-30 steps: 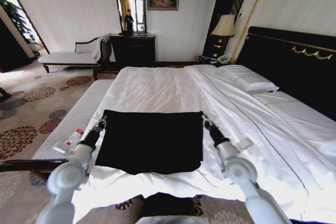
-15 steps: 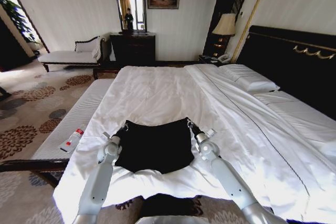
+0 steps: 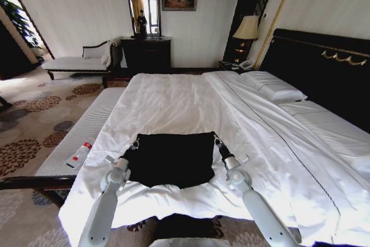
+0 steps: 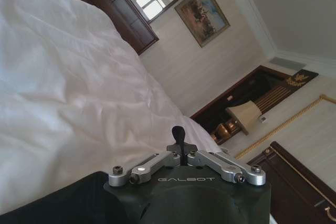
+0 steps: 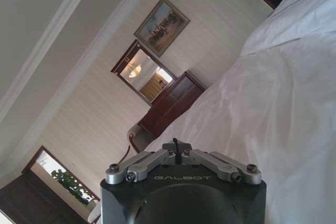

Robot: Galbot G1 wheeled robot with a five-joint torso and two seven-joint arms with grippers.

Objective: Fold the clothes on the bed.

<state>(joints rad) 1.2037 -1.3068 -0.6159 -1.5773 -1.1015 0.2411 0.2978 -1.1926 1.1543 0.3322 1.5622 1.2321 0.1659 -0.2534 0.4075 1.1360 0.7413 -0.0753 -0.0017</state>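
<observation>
The black T-shirt (image 3: 170, 158) lies on the white duvet near the foot of the bed (image 3: 191, 102), already a compact dark rectangle, with its far edge drawn taut between the two end effectors. The left end effector (image 3: 135, 142) sits at that edge's left corner and the right end effector (image 3: 217, 140) at its right corner, each with its fingers pressed together — in the left wrist view the fingers (image 4: 178, 136) meet in a single dark tip, and the right wrist view shows the same. From the straight, stretched line of the far hem I judge that both are pinching the cloth, though the pinch itself is too small to confirm in the head view. The near edge sags in a soft curve toward the robot, just behind both wrists.

The step in hand looks like a lengthwise fold, with the held edge being carried over the rest of the shirt. The next move would call for both arms to travel together at the same height, so the edge stays straight, then to lay it down squarely on the near hem before letting go — uneven travel would skew the fold.

Beyond the left end effector, a striped bench (image 3: 87, 125) runs along the bed's side with a small red-capped bottle (image 3: 80, 154) on it.
</observation>
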